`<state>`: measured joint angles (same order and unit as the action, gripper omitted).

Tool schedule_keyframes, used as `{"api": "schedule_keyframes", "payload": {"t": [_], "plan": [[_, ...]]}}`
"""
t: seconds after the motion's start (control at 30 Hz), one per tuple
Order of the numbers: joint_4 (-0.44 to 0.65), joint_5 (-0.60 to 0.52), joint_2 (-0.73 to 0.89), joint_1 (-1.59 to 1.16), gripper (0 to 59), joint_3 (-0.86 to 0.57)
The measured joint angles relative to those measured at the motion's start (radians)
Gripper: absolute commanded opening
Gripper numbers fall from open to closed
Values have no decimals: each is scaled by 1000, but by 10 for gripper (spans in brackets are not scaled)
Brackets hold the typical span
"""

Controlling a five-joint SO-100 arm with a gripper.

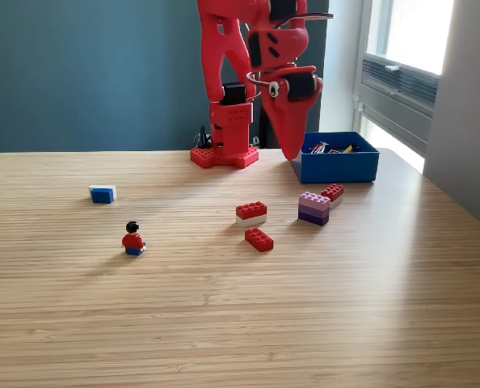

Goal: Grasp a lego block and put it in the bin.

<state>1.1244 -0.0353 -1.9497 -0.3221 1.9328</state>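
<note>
The wooden desk (224, 323) fills the lower part of the exterior view, its grain running across, with a dark blue-grey wall behind it and a bright window at the exterior view's right. At the far edge stands the red arm (232, 97), folded high above its red base, which sits on the desk. Its jaws (289, 145) point straight down and taper to a single closed-looking tip just above the desk, beside the near-left corner of the bin; they appear clenched with nothing between them. The bin (337, 166), a shallow bright blue box, rests at the far right of the desk, just to the exterior view's right of the jaws, and a few small pieces show inside it over the rim, too small to tell apart. In front of the bin sits a purple and lilac block (313, 208), with a small red and white block (333, 193) touching or just beside its far right side. Left of these is a red block on a white one (251, 213), and just in front of it a flat red block (258, 239) lying at an angle. Well apart, on the exterior view's left, stand a small figure (132, 238) in red with dark hair and, farther back, a blue and white block (103, 194).
</note>
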Motion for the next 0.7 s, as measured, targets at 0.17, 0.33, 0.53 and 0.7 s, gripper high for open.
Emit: {"api": "schedule_keyframes", "payload": {"t": [0.17,0.33,0.53,0.7], "plan": [[-32,46,0,83,1,29],[-46,63,0,112,1,49],[-64,74,0,130,1,67],[-64,77,-2,133,1,67]]}}
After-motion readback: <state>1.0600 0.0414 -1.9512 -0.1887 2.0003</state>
